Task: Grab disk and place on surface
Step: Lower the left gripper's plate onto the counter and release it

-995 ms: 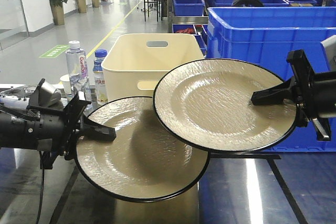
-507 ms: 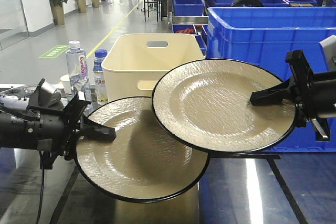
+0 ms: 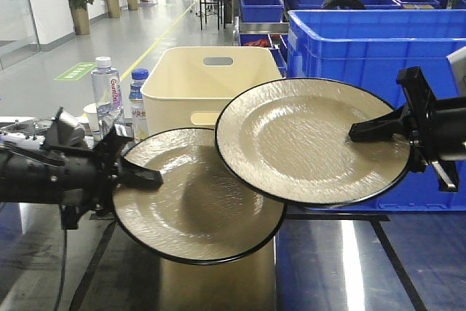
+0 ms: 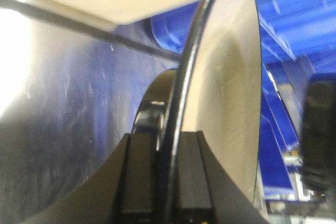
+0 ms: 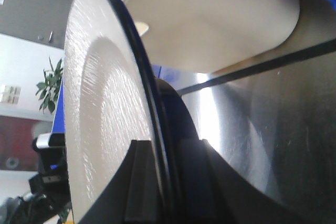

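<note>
Two cream, black-rimmed plates hang tilted in the air above the dark, glossy tabletop point(image 3: 408, 267). The left gripper point(image 3: 149, 176) is clamped on the left rim of the lower plate point(image 3: 196, 202), and the right gripper point(image 3: 358, 133) pinches the right rim of the upper plate point(image 3: 313, 140), which overlaps the lower plate's right side. Behind them are a cream plastic tub point(image 3: 211, 85), a blue crate point(image 3: 364, 41) at far right and two water bottles point(image 3: 106, 92) at far left.

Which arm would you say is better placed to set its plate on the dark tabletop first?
Probably the left gripper: its lower plate sits beneath the right gripper's upper plate, nearer the tabletop.
</note>
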Controlling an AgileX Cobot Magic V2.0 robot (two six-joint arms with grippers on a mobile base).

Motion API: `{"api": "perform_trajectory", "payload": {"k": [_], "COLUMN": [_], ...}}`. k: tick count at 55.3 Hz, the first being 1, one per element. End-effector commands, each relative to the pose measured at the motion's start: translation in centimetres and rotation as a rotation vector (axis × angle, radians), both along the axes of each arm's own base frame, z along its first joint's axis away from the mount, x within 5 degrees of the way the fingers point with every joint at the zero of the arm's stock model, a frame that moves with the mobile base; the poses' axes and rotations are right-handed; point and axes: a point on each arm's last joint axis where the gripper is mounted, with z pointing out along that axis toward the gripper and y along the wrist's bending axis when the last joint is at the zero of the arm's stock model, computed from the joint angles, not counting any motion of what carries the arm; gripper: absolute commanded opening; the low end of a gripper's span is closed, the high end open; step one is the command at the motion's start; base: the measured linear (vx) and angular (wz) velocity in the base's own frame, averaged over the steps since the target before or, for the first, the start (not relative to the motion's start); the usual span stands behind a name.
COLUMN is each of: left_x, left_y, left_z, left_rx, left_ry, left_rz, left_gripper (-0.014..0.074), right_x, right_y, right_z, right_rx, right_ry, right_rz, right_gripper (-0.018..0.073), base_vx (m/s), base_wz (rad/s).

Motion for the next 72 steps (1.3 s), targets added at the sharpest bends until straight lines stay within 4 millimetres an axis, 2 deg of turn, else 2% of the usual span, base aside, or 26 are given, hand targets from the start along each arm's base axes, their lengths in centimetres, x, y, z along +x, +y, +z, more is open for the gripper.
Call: {"api": "perform_trajectory", "payload": {"k": [1,5,12,29,37,48,56,62,67,72], "left_x": [-0.5,-0.2,0.2,1.4,1.8,1.8,1.5,1.3,1.1,0.9], "left_y": [-1.8,-3.4,-4.9,-5.5,-5.6,-5.8,-5.6,-5.4,-5.2,-4.6], "left_z": [2.1,0.6,-1.3,-3.9,-5.2,-6.3,-6.7,-7.0,-6.9,-6.6], "left_rx": [-0.107,-0.083,-0.068,-0.055,-0.051,-0.020,0.047,0.128,0.152,0.171], "left_ry": [-0.024,0.015,0.066,0.131,0.172,0.203,0.195,0.126,0.110,0.102], "left_rz": [-0.021,-0.067,-0.110,-0.109,-0.120,-0.166,-0.199,-0.275,-0.308,-0.314], "left_gripper": [-0.0001,-0.0001,-0.0001,0.0006,0.0040,0.0188,0.0368,0.0515,0.0584,0.0615], "right_x": [-0.9,-0.9,-0.9,-0.9,-1.0,-1.0,-1.0,-1.0,-1.0,-1.0], "right_y": [0.2,0.2,0.2,0.2,0.3,0.3,0.3,0.3,0.3,0.3], "right_z": [3.7,3.7,3.7,3.7,3.6,3.6,3.6,3.6,3.6,3.6], "right_rx": [0.121,0.121,0.121,0.121,0.121,0.121,0.121,0.121,0.120,0.120], "right_ry": [-0.117,-0.116,-0.116,-0.116,-0.114,-0.111,-0.111,-0.111,-0.111,-0.111], "right_rz": [-0.044,-0.041,-0.041,-0.041,-0.034,-0.029,-0.029,-0.029,-0.029,-0.029], "right_gripper": [-0.0008,-0.0008,-0.0008,-0.0008,-0.0008,-0.0008,-0.0008,-0.0008,-0.0008,-0.0008], "base_vx": [0.00,0.00,0.00,0.00,0.00,0.00,0.00,0.00,0.00,0.00], "base_wz": [0.00,0.00,0.00,0.00,0.00,0.00,0.00,0.00,0.00,0.00]}}
